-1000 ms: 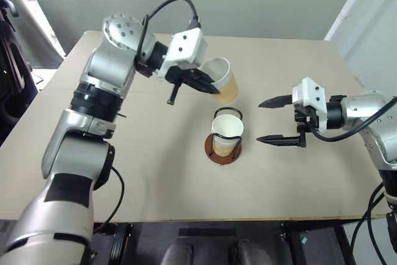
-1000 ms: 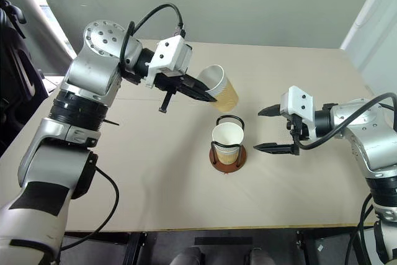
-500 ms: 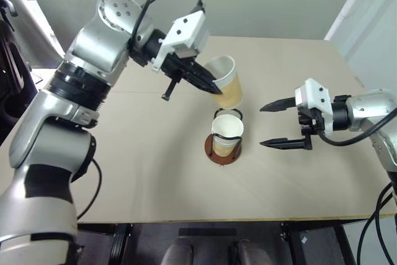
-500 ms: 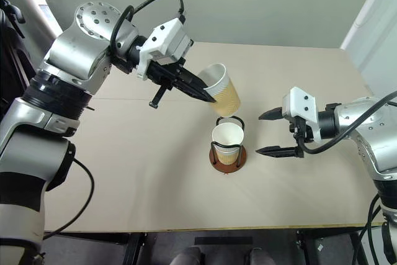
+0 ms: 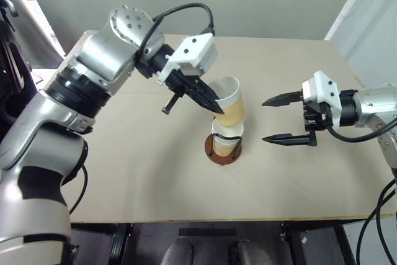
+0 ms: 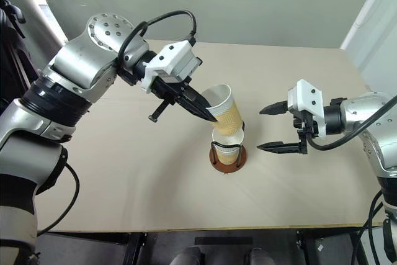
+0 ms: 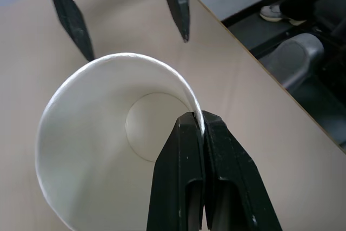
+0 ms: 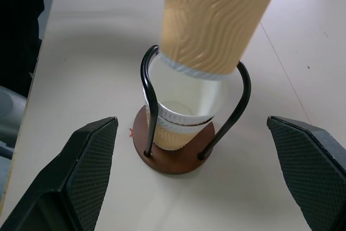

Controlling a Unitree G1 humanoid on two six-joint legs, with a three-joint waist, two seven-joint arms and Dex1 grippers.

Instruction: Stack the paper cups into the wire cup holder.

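My left gripper (image 5: 215,106) is shut on the rim of a tan paper cup (image 5: 229,105), one finger inside and one outside, as the left wrist view shows at the fingers (image 7: 195,133). The cup hangs slightly tilted right over the wire cup holder (image 5: 223,153), its bottom at the mouth of a second paper cup (image 8: 181,125) standing inside the black wire loops (image 8: 147,93) on the reddish-brown base (image 8: 173,162). To the right of the holder my right gripper (image 5: 265,121) is open and empty, a little above the table, pointing at the cups.
The holder stands near the middle of a beige table (image 5: 142,172). The table's front edge (image 5: 205,220) runs below it. A dark chair or bag (image 5: 9,72) sits off the table's left side.
My left gripper has carried the cup down and toward me, from behind the holder to right over it, and the cup has tipped more upright. The right gripper has stayed about where it was.
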